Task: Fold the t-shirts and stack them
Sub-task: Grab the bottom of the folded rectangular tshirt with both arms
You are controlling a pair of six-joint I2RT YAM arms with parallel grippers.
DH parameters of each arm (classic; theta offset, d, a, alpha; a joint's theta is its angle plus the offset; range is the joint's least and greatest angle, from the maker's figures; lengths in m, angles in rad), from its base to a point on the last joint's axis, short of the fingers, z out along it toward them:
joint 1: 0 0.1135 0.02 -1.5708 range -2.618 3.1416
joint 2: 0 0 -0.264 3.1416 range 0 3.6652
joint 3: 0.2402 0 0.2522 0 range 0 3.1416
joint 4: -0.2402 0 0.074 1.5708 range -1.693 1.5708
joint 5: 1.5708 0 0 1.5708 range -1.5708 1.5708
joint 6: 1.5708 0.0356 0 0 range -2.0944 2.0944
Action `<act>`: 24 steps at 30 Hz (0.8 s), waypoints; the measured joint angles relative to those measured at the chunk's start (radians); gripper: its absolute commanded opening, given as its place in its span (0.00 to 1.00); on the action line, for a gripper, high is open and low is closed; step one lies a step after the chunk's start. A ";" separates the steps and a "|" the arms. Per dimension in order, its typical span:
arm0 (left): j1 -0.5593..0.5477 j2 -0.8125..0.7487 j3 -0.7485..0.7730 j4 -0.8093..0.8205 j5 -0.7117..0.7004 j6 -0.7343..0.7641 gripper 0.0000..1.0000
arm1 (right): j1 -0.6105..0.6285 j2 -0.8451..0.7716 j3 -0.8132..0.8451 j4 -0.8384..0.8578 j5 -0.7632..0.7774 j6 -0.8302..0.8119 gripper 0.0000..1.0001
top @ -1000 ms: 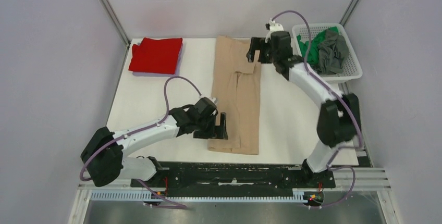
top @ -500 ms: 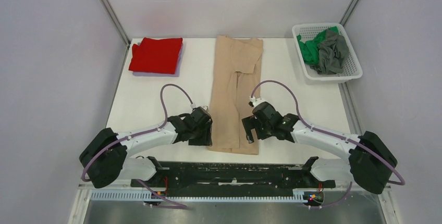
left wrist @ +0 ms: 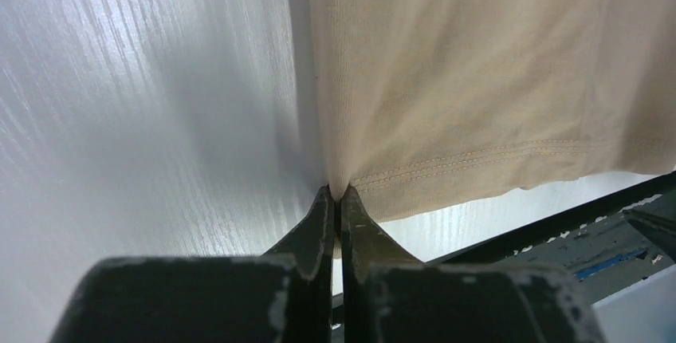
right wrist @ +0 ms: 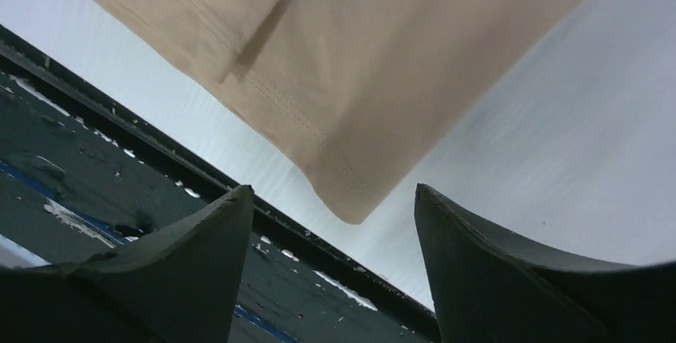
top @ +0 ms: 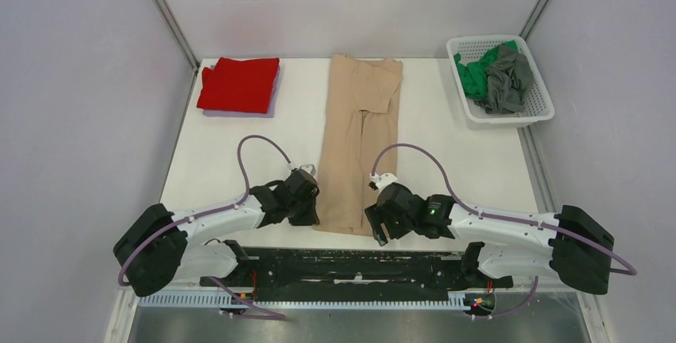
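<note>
- While the beige t-shirt (top: 360, 143) lies flat in the middle of the white table (top: 231, 159), both arms reach low to its near end.
- This shirt is folded into a long narrow strip. It runs from the far edge of the table almost to the near edge, with the stitched hem at the near end.
- The left gripper (left wrist: 335, 195) is at the near left corner of the hem. Its two fingers are pressed together, and the corner of the cloth is pinched between the tips.
- At this corner the cloth rises a little from the table surface into the fingertips.
- The right gripper (right wrist: 331, 191) is at the near right corner of the hem. Its fingers stand wide apart, one on each side of the corner in the wrist view, and they hold nothing.
- Whether the right fingertips touch the table, I cannot tell.
- On the near side of the hem, a black rail (top: 359, 267) runs along the table edge.
- The red t-shirt (top: 239, 84) lies folded in the far left corner of the table, well apart from the beige one.
- In the far right corner stands a white mesh basket (top: 536, 112). A green t-shirt (top: 476, 76) and a grey t-shirt (top: 508, 80) lie crumpled inside it, the grey one to the right and partly over the green one.
</note>
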 measured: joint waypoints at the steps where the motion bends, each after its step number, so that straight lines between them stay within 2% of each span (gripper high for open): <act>1: 0.000 -0.008 -0.006 0.003 0.000 -0.002 0.02 | 0.009 0.004 -0.008 0.000 0.000 0.005 0.70; 5: 0.000 -0.039 -0.027 0.000 0.000 -0.003 0.02 | 0.027 0.031 -0.034 0.005 0.003 0.016 0.65; 8: 0.000 -0.062 -0.041 -0.003 0.000 -0.004 0.02 | 0.029 0.042 -0.058 0.012 0.004 0.018 0.56; 11: 0.000 -0.083 -0.055 -0.006 0.005 -0.008 0.02 | 0.033 0.045 -0.069 0.046 0.007 0.020 0.42; 14: 0.000 -0.100 -0.066 -0.007 0.019 -0.018 0.02 | 0.035 0.045 -0.081 0.080 0.007 0.021 0.23; 18: 0.000 -0.141 -0.092 -0.013 0.037 -0.048 0.02 | 0.042 0.041 -0.095 0.105 0.000 0.034 0.10; 20: 0.000 -0.174 -0.110 -0.019 0.055 -0.065 0.02 | 0.060 0.029 -0.102 0.101 -0.013 0.043 0.00; 24: -0.003 -0.290 -0.156 -0.058 0.108 -0.101 0.02 | 0.106 0.001 -0.114 0.077 -0.047 0.067 0.00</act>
